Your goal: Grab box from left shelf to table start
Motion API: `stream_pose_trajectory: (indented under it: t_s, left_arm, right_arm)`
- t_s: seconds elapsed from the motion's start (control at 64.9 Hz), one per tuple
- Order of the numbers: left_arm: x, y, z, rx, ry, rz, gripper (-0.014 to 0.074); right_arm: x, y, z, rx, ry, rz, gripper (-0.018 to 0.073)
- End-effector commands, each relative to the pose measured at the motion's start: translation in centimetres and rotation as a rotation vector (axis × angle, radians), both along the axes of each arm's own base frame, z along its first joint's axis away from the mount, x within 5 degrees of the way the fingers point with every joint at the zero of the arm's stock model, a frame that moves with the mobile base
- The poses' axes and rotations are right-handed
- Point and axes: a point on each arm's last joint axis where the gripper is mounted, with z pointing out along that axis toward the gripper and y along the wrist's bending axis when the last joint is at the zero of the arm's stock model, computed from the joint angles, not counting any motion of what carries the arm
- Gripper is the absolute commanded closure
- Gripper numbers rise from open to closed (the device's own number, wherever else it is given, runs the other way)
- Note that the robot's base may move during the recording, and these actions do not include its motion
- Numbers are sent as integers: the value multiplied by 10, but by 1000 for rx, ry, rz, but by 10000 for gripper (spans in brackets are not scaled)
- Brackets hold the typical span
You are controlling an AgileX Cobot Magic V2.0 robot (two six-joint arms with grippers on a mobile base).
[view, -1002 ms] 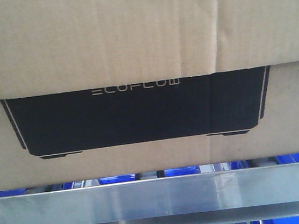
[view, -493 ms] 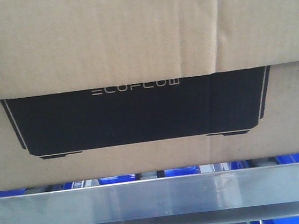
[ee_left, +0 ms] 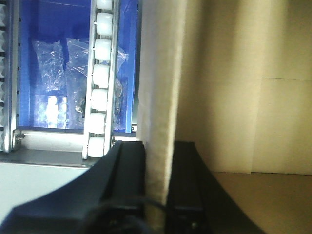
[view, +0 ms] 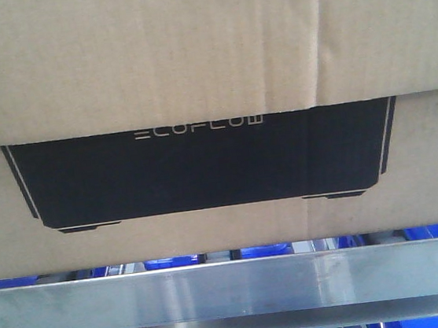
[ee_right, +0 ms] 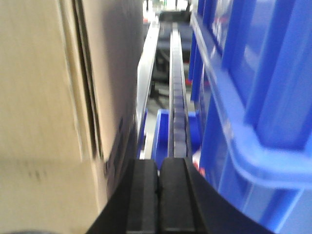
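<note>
While beside a bag-filled blue bin [ee_left: 53, 19], box [ee_left: 158, 97] wall between left jaws.

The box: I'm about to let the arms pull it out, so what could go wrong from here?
1. The left gripper pinches only one thin cardboard wall of the box; it could bend, tear or slip.
2. The right gripper is shut on nothing, between the box and a blue bin, so the box may twist.
3. The box's bottom edge lies just above the silver rail and might catch on it.
</note>
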Motion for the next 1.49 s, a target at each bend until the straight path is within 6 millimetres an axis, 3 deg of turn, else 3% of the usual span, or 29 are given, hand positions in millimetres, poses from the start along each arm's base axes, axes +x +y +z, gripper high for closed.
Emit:
stream_pose_trajectory:
  t_s: [0.0, 0.277, 0.524, 0.801, 1.187, 1.31, 1.48]
  left_arm:
    - [-11, 3, 12, -11, 3, 8, 699]
    - [-11, 3, 12, -11, 3, 8, 699]
    - [-11, 3, 12, -11, 3, 8, 699]
    - [-11, 3, 12, -11, 3, 8, 699]
    - [-11, 3, 12, -11, 3, 8, 699]
    - [-11, 3, 12, -11, 3, 8, 699]
    - [-11, 3, 12, -11, 3, 8, 699]
  right_arm:
    - [-4, 0, 18, -8, -152, -4, 510]
    - [-5, 0, 25, -2, -116, -4, 510]
    - [-22, 0, 84, -6, 58, 12, 510]
    - [-34, 10, 152, 124, 131, 191, 510]
    - [-1, 16, 217, 72, 357, 208, 491]
    - [15, 19, 235, 61, 439, 212, 363]
    - [39, 23, 250, 76, 501, 209, 93]
